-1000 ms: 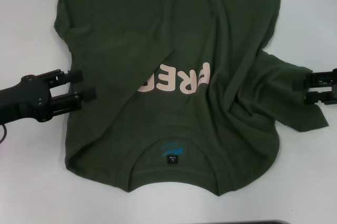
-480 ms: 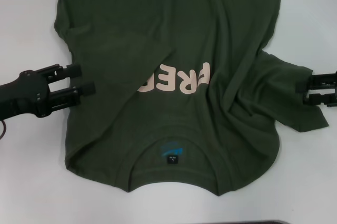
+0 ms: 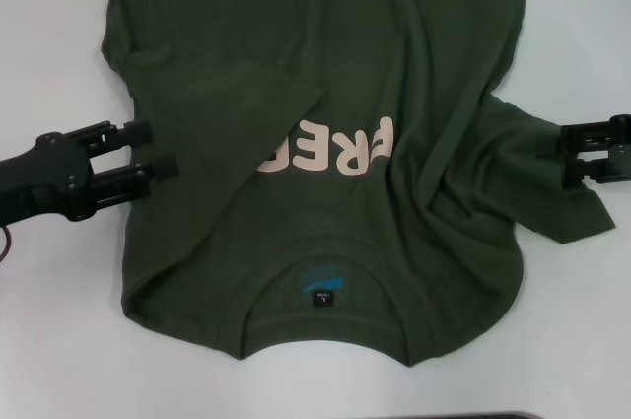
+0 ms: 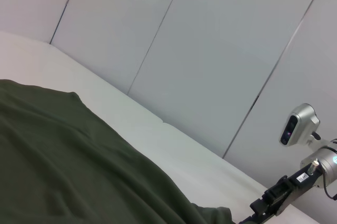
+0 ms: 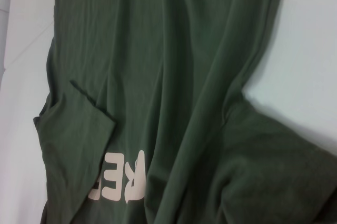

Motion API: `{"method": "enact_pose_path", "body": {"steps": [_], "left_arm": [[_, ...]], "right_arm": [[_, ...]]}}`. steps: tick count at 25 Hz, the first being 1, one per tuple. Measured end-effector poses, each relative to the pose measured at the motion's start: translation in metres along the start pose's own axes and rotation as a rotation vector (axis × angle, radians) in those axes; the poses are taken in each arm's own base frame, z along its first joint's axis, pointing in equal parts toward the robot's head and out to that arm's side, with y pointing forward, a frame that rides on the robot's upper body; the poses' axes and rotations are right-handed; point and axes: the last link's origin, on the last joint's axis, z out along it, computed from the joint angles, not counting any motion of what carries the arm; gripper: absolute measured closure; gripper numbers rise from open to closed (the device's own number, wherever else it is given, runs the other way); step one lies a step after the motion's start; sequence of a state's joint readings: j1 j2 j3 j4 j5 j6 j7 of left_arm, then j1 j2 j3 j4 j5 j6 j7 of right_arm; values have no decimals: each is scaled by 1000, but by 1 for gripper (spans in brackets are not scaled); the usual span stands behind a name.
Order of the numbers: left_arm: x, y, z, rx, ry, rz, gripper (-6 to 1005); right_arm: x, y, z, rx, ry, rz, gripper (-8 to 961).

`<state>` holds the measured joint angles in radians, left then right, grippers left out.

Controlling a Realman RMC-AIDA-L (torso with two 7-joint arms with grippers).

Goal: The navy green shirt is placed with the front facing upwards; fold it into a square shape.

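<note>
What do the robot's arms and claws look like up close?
Both are matte black. The left gripper has two slim, straight, rod-like fingers on a thick rounded arm, with a thin reddish cable below it. The right gripper has matching black fingers; behind it sits a silver wrist camera.

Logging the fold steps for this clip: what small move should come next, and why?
Probably the right pincer closes on the right sleeve and carries it inward. That sleeve lies spread outward, while the left sleeve already lies folded over the navy green shirt; the left pincer sits open at the left edge.
</note>
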<state>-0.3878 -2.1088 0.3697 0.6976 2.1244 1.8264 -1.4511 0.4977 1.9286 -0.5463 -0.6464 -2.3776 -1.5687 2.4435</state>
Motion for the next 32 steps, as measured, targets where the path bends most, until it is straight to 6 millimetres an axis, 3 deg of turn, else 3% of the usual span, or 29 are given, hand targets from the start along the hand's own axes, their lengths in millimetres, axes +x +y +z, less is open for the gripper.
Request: {"method": "enact_pose_path", "body": {"steps": [18, 32], "left_arm": [[1, 0, 1, 0, 2, 1, 278], [-1, 0, 1, 1, 3, -3, 278]], "right_arm": [[-5, -4, -10, 30, -5, -26, 190], [-3, -3, -1, 50, 21, -48, 190]]}}
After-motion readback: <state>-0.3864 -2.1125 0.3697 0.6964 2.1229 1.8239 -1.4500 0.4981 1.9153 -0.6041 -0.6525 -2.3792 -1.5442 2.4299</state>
